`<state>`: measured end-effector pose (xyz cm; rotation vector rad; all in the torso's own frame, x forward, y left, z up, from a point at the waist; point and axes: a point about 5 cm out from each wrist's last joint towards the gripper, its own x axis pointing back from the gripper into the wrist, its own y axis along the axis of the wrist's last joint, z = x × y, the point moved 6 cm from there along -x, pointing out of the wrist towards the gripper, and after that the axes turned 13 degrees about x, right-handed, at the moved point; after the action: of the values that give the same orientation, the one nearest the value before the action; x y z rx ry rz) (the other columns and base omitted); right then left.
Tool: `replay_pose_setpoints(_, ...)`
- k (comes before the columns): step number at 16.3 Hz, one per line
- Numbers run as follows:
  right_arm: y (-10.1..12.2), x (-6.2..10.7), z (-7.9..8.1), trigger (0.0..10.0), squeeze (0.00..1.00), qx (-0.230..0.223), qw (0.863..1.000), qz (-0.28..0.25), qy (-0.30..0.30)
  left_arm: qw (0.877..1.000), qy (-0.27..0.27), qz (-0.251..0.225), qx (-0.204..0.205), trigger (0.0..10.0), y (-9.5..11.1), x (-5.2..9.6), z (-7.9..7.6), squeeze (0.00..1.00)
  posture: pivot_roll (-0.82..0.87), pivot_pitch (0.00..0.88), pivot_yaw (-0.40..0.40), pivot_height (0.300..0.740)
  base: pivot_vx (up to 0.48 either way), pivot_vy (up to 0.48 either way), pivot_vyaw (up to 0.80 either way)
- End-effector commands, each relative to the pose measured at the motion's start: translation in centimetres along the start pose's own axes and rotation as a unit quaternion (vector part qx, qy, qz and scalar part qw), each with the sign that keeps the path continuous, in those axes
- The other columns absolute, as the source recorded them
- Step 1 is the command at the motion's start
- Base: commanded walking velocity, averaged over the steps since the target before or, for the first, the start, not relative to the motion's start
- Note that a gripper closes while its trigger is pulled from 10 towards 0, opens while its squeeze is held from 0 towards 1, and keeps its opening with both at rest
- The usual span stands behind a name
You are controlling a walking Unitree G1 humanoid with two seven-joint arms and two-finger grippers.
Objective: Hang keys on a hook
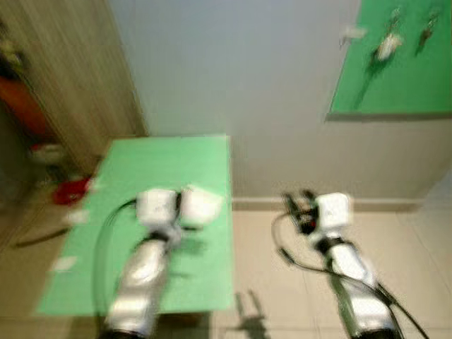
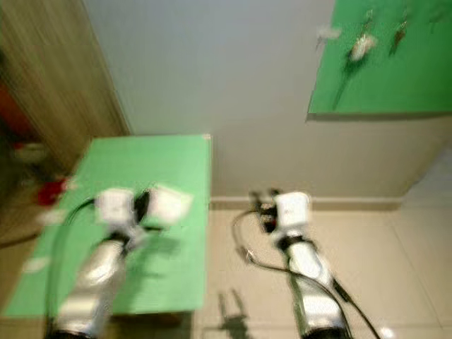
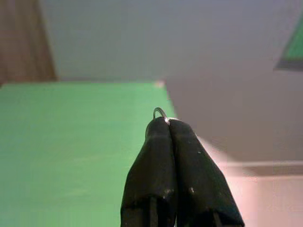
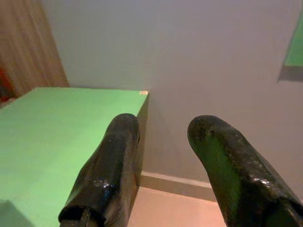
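My left gripper is shut, and a thin metal key ring peeks out between its fingertips; the keys themselves are hidden. It hovers over the far right part of a green table. My right gripper stands open with nothing in it, held above the floor to the right of the table, and shows in the head view as black fingers. A green board hangs on the wall at the upper right, with blurred keys hanging from its hooks. Both grippers are well below and left of the board.
The head views are blurred. A wooden panel stands at the left, with a red object at its foot. Small white bits lie at the table's left edge. Beige tiled floor runs to the grey wall.
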<state>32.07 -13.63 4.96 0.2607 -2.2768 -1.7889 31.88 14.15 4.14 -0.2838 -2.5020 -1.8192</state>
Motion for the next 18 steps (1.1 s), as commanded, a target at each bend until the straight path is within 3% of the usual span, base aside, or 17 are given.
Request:
replay_pose_setpoints(1,-0.1,0.1,-1.2,10.0,0.0,0.008,1.0,0.006,-0.005,1.0,-0.009,-0.005,0.003,0.0,0.0,-0.1,-1.0,0.0,-0.19,0.007,0.032,0.727,0.262,-0.398,0.0)
replay_pose_setpoints(4,0.0,-0.2,-1.7,10.0,0.0,0.005,1.0,0.004,-0.015,0.999,-0.033,-0.003,-0.02,0.0,0.2,-0.6,-2.2,0.0,-0.19,0.0,0.04,0.727,0.265,-0.398,0.0)
replay_pose_setpoints(8,0.0,-0.3,-0.3,10.0,0.0,-0.007,1.0,0.001,-0.009,0.996,-0.079,-0.011,-0.051,0.0,0.9,-1.0,-3.5,0.0,-0.2,0.0,0.07,0.727,0.066,-0.413,0.0)
replay_pose_setpoints(12,-0.4,-0.1,-0.9,10.0,0.0,-0.009,1.0,0.005,-0.025,0.993,-0.107,-0.005,-0.05,0.0,1.2,-1.7,-3.9,0.0,-0.22,0.0,0.095,0.727,0.0,-0.423,0.0)
replay_pose_setpoints(18,-0.9,0.2,-0.7,10.0,0.0,-0.003,0.999,0.009,-0.035,0.989,-0.139,0.004,-0.049,0.0,1.2,-2.2,-4.8,0.0,-0.25,0.0,0.121,0.727,0.164,-0.41,-0.59)
